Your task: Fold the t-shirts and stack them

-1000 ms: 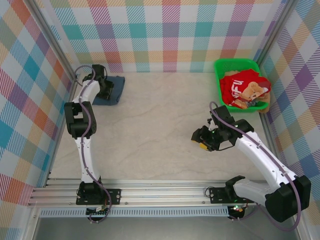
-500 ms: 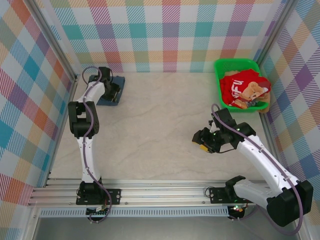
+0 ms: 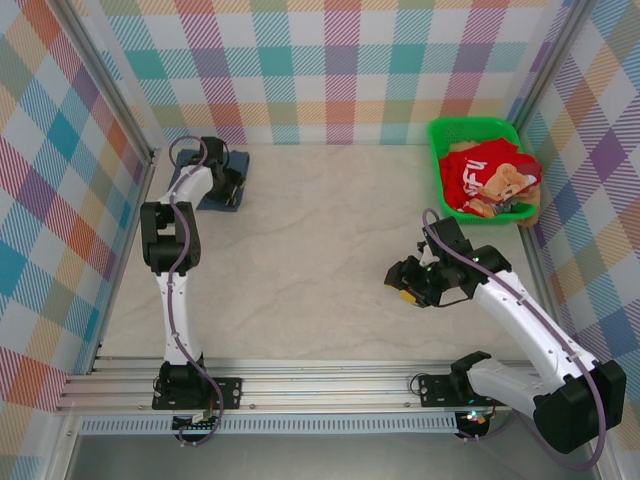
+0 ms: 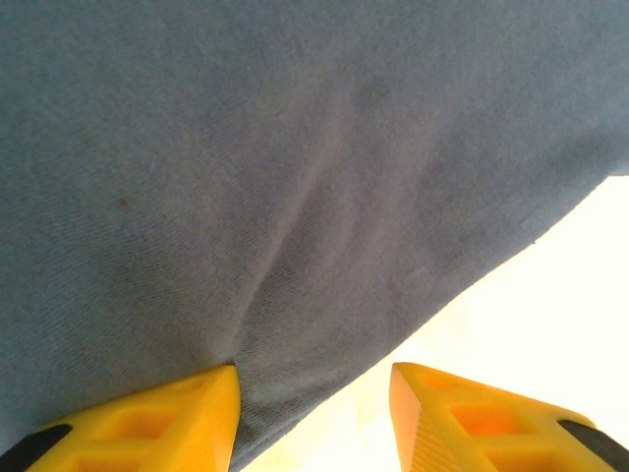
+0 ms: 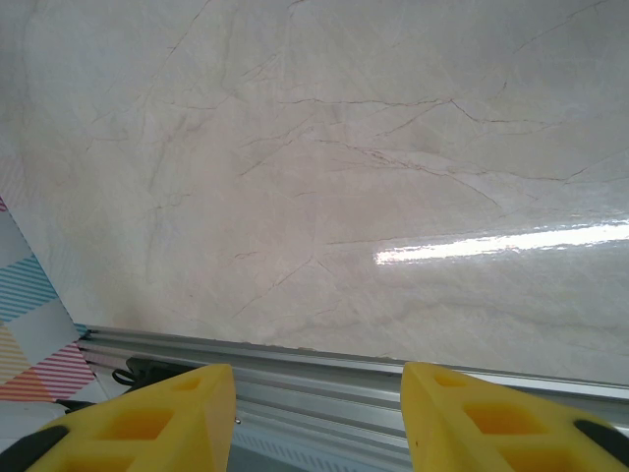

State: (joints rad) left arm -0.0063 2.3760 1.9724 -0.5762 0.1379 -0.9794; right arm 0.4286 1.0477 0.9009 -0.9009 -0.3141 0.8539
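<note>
Nothing gripped, jaws spread apart
The left gripper [image 4: 314, 413] was held over the slate-blue t-shirt [image 4: 295, 177], far left; the right gripper [image 5: 319, 413] over bare tabletop [image 5: 344, 147].

Pale marbled worktop [image 3: 310, 250], glossy, with glare streak [image 5: 491, 244]. Pastel plaid walls [image 3: 330, 60] on three sides. Aluminium rail [image 3: 330, 385] along near edge.

Both arms are built alike: the left arm [image 3: 172, 310] and the right arm [image 3: 525, 315] have glossy white tubular links joined by chunky black joint housings. A thin lavender cable [image 3: 424, 225] runs along each (looping loosely off the casing in places). Black base blocks [image 3: 185, 385] form the foot. The left gripper [image 4: 313, 379] and right gripper [image 5: 316, 372] carry bright yellow wedge-shaped fingers [image 5: 147, 418] with recessed pockets and black patches at the outer corners.
</note>
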